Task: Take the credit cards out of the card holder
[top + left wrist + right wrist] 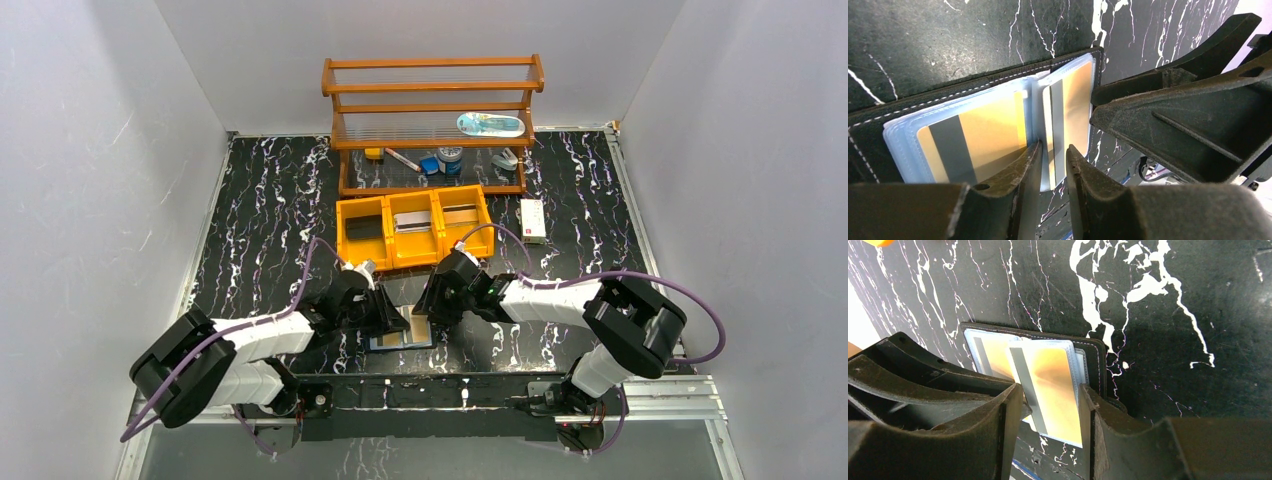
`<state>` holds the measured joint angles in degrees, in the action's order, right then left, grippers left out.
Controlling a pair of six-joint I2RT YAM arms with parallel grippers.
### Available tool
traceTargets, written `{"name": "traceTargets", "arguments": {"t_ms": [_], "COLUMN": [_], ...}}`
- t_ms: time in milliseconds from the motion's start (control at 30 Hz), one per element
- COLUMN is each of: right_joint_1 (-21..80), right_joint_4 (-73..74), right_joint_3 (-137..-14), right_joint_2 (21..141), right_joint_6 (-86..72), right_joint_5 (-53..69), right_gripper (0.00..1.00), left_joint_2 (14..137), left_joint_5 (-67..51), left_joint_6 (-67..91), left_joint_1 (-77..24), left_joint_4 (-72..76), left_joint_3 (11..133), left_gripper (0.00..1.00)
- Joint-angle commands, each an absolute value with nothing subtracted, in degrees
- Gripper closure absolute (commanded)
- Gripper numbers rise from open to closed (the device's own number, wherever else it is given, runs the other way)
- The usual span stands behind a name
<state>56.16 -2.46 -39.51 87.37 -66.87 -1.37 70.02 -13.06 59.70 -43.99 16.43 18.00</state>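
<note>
The card holder lies open on the marble table, black outside with clear blue-grey sleeves. Two gold credit cards with grey stripes show in it, one per panel. My left gripper hovers at the fold, its jaws a narrow gap apart with the right sleeve's edge seen beyond them. My right gripper spans the right credit card in its sleeve, a finger against each long edge. This card lies within the holder's edges.
A yellow three-compartment bin stands just behind the grippers. A wooden shelf with small items stands at the back, and a white box lies right of the bin. The arms' mounting bar runs along the near edge.
</note>
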Motion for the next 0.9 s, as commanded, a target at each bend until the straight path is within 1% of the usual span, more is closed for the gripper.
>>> {"name": "traceTargets", "arguments": {"t_ms": [0,100,267,500,667,867], "right_joint_1": [56.3,56.3,56.3,56.3,56.3,56.3], "right_joint_4": [-2.4,-2.7,-3.0,-1.5,-0.6,1.0], "right_joint_3": [-38.6,-38.4,-38.4,-38.7,-39.1,-41.0], "right_joint_2": [87.5,87.5,87.6,86.9,86.2,84.3], "right_joint_6": [-66.3,-66.4,-66.5,-66.4,-65.8,-63.8], "right_joint_5": [-1.1,-1.0,-0.8,-2.0,-2.5,-2.9], "right_gripper": [0.46,0.46,0.46,0.46,0.46,0.45], "left_joint_2": [71.2,70.6,69.6,67.1,64.5,64.9], "left_joint_5": [-14.7,-14.0,-13.7,-12.0,-11.0,-11.3], "left_joint_6": [60.8,61.5,62.4,61.2,60.7,60.3], "left_joint_1": [-44.1,-44.1,-44.1,-44.1,-44.1,-44.1], "left_joint_4": [20.1,20.4,21.6,17.4,15.1,14.4], "left_joint_3": [17.1,16.4,15.6,15.8,15.6,15.7], "left_gripper": [0.79,0.81,0.89,1.0,1.0,1.0]}}
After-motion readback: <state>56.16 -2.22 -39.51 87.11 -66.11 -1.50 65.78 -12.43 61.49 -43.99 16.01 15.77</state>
